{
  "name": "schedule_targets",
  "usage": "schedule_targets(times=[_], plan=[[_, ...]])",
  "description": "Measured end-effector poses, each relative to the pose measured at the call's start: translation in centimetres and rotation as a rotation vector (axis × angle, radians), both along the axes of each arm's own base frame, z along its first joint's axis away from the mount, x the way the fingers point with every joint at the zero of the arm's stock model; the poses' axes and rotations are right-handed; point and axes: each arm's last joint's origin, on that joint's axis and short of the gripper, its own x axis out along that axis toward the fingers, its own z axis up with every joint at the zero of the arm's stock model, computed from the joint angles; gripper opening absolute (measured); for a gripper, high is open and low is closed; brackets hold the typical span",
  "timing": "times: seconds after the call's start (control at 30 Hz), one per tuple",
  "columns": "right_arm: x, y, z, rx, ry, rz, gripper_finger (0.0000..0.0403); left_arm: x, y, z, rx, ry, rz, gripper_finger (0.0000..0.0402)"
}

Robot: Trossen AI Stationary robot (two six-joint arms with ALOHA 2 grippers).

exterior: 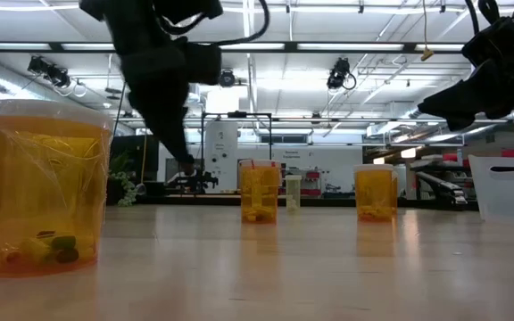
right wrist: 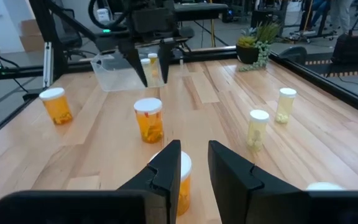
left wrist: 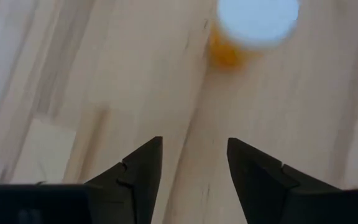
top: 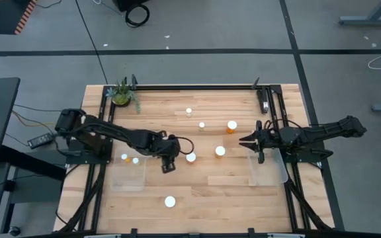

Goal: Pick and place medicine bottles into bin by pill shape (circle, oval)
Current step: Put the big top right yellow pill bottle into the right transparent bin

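The left gripper (top: pixel 169 165) hung over the middle of the tabletop (top: pixel 230 192), its two dark fingers (left wrist: pixel 143 171) apart with nothing between them; in its own wrist view a white-capped orange bottle (left wrist: pixel 250 28) sat just ahead, blurry and cut off by the picture's edge. From above, that bottle (top: pixel 191 157) stood just beside the gripper.

The right gripper (top: pixel 250 142) waited near the right side, fingers close together with a thin gap, holding nothing; a bottle (right wrist: pixel 178 177) stood right in front of it, half hidden behind its fingers.

The high view showed more bottles only as white dots: one (top: pixel 220 151) between the grippers, one with orange showing (top: pixel 231 125), two small ones (top: pixel 202 125) and (top: pixel 189 112) farther back, and one alone near the front (top: pixel 170 201). Two caps (top: pixel 129 158) sat inside the clear left bin (top: pixel 127 182); the right bin (top: pixel 268 173) was partly hidden under the right arm.

The low view showed a big near bottle (exterior: pixel 47 192) with pills inside, their shape hard to tell. A small green plant (top: pixel 122 93) stood at the back corner.
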Motion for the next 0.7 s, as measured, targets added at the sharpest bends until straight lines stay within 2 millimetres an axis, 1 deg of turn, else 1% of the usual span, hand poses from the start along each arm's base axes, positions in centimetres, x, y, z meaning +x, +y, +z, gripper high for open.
schedule_targets(times=[0.3,0.37,0.5,0.7], plan=[[0.1,0.0,-0.2,-0.005,0.026,-0.001,0.0088,1.3,0.0,-1.8,-0.003,-0.015,0.006,0.0172],[0.1,0.0,-0.3,-0.005,0.028,0.000,0.0088,1.2,0.0,-2.0,0.003,0.005,0.002,0.0172],[0.1,0.0,-0.3,-0.005,0.030,0.000,0.0088,1.1,0.0,-2.1,0.017,0.030,-0.021,0.0171],[0.1,0.0,-0.3,-0.005,0.030,0.000,0.0088,1.2,-0.3,-1.9,0.045,0.012,-0.090,0.0171]])
